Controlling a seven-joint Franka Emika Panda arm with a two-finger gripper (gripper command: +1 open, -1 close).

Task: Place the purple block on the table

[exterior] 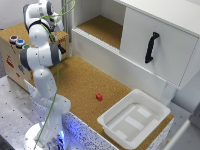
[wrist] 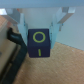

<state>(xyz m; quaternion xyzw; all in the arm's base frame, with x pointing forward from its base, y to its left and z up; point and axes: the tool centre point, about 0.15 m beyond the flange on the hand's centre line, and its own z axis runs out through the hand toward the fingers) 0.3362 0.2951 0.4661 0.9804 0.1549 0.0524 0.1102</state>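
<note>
Pinching the purple block (wrist: 40, 43) between its fingers, the gripper (wrist: 41, 31) hung above the scene in the wrist view (a yellow ring and bar marked the block's face). In the exterior view the arm (exterior: 40, 50) was folded high by the button box (exterior: 17, 41), the gripper itself hard to make out. Carrying seemed the step in hand; next, a descent to the bare table (exterior: 80, 80), clear of the red block (exterior: 99, 96) and white tray (exterior: 134, 120), then release.
</note>
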